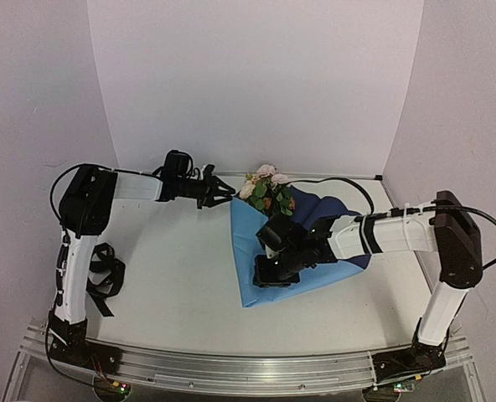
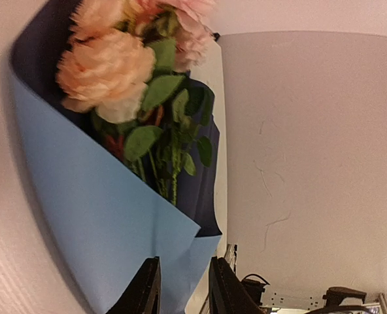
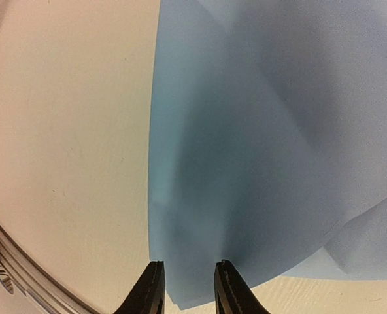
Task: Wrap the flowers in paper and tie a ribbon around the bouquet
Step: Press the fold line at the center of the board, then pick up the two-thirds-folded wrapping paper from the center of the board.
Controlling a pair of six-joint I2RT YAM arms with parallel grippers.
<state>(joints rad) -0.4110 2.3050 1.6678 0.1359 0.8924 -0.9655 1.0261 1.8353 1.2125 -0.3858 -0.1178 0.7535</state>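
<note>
The paper (image 1: pixel 244 243) lies right of centre on the desk (image 1: pixel 173 276), light blue face up and folded over the flowers (image 1: pixel 265 186). Their pale heads and leaves poke out at its upper end, against the dark navy inner face. The right tool (image 1: pixel 266 273) sits low over the lower part of the fold, near the bottom corner, its jaws a narrow gap apart with only blue sheet showing beneath and nothing seen clamped. The left tool (image 1: pixel 224 191) hangs just beside the paper's upper left edge, also narrowly parted and empty. What looks like the ribbon (image 1: pixel 105 272) is a black tangle at the far left, well apart from the bundle. The wrap seems loose and untied, and the main risk is the creased flap springing open if the right tool lifts off. Fetching the ribbon means one tool leaves the bundle, so the stems could slide out the lower end. The left tool, so near the blooms, could crush petals if it closes in carelessly.
</note>
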